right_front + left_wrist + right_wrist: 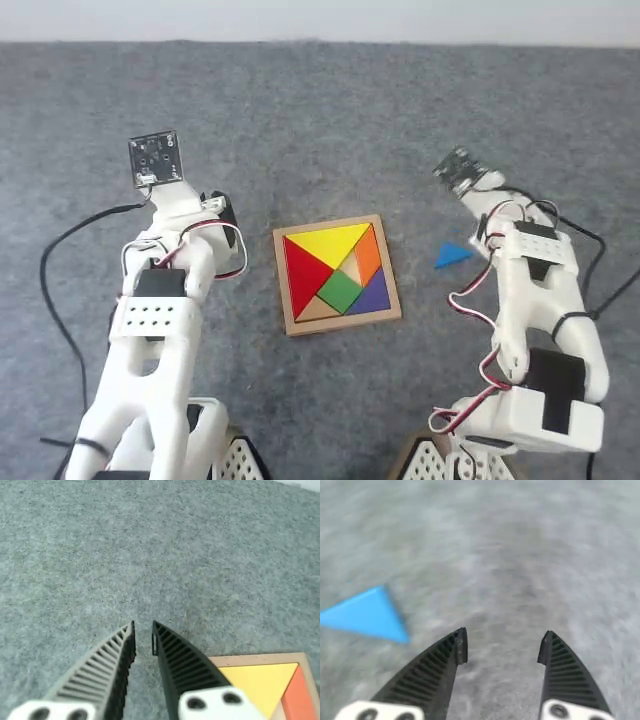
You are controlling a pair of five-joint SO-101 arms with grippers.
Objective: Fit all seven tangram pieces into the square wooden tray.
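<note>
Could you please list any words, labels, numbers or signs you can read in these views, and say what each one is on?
None can be read.
The wooden tray, its coloured pieces and the loose blue triangle carry no print.
The circuit boards on the arms' wrists show marks too small to read.
</note>
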